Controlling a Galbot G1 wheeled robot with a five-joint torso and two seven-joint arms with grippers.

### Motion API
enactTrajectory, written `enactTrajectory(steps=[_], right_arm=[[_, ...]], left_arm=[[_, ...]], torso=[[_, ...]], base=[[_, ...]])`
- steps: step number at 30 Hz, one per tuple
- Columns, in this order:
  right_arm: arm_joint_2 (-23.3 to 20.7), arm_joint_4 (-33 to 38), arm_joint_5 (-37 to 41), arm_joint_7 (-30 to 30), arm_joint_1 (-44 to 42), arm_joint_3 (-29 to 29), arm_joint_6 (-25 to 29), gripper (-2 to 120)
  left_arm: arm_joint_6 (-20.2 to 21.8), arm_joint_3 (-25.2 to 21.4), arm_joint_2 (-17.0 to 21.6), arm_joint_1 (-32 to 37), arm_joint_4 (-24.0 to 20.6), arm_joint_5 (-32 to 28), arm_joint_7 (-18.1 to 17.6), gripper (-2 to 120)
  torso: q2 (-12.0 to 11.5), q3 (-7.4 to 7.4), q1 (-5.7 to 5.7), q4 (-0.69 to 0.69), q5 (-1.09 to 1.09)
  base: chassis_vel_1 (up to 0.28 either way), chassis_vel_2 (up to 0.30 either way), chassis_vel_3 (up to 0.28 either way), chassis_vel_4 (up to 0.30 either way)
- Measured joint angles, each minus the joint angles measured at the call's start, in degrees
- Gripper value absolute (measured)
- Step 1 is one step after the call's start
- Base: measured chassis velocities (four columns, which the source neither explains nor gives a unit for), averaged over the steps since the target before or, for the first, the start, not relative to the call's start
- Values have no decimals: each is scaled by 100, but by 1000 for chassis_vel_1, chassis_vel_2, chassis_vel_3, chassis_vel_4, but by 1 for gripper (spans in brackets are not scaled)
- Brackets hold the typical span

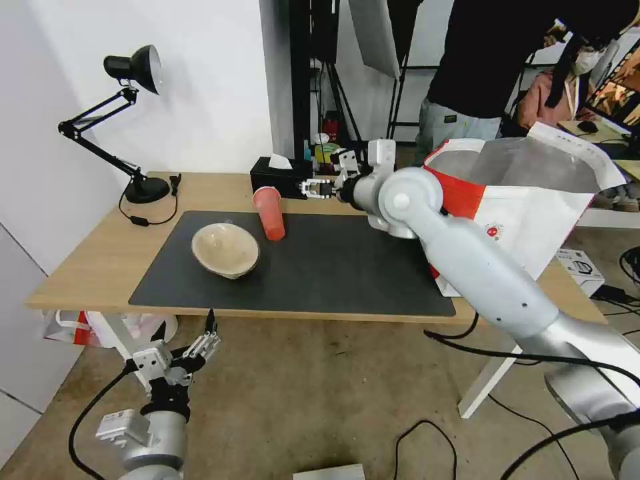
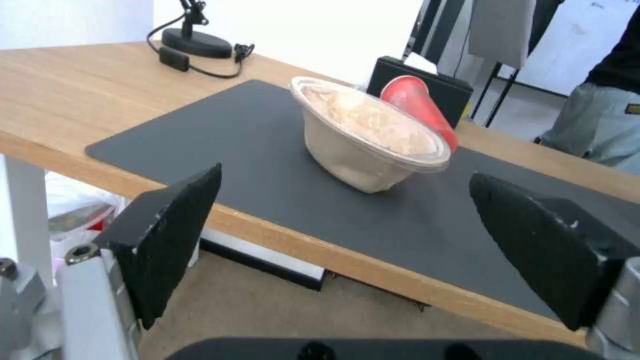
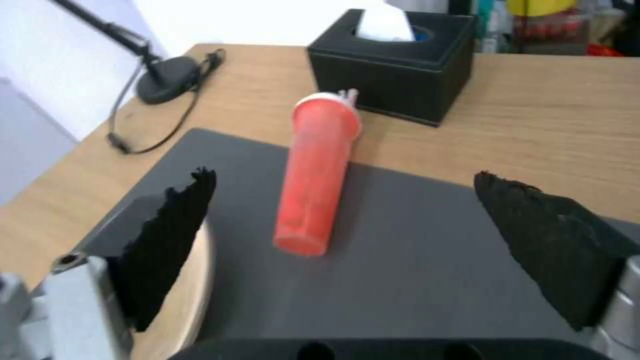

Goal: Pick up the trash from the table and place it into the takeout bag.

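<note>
On the dark grey mat of the light-wood table, in the head view, a red drink cup is lying on its side beside a tilted beige paper bowl, while the right gripper is hovering past the cup near the black tissue box and the left gripper is hanging idle below the table's front edge, fingers spread. The takeout bag is standing open at the table's right end, its foil lining showing; its small round red logo is too small to read. In the left wrist view, the left gripper is gaping wide, with the paper bowl leaning on the mat ahead and the cup behind it. In the right wrist view, the right gripper is spreading wide and holding nothing, the cup lying lengthwise between its pads, lid and straw toward the tissue box. The risks, as I judge them: the round cup is likely to roll away from a glancing pad, a hard squeeze could pop the lid, and a finger could be knocking the bowl. No writing is legible on the cup or box.
</note>
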Motion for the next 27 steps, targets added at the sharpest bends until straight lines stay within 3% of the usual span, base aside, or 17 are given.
enactTrajectory(steps=[8, 12, 17, 27], right_arm=[[518, -1121, 28, -18, 551, -6, -70, 100], [955, -1878, -254, -197, 786, 39, -34, 100], [1195, -2384, -497, -384, 875, 78, 40, 100], [1851, -3935, -1535, -1757, 1011, 350, 292, 100]], left_arm=[[-1, -15, -1, -42, 81, -28, 0, 100], [-2, -15, -2, -62, 104, -34, 0, 100], [-2, -12, 9, -58, 95, -37, 0, 100], [-4, -10, 69, 11, 37, -39, 0, 100]], torso=[[0, 0, 0, -1, -1], [0, 0, 0, 2, -1], [0, 0, 0, 1, 0], [0, 0, 0, 0, 0]], base=[[0, 0, 0, 0], [0, 0, 0, 0], [0, 0, 0, 0], [0, 0, 0, 0]])
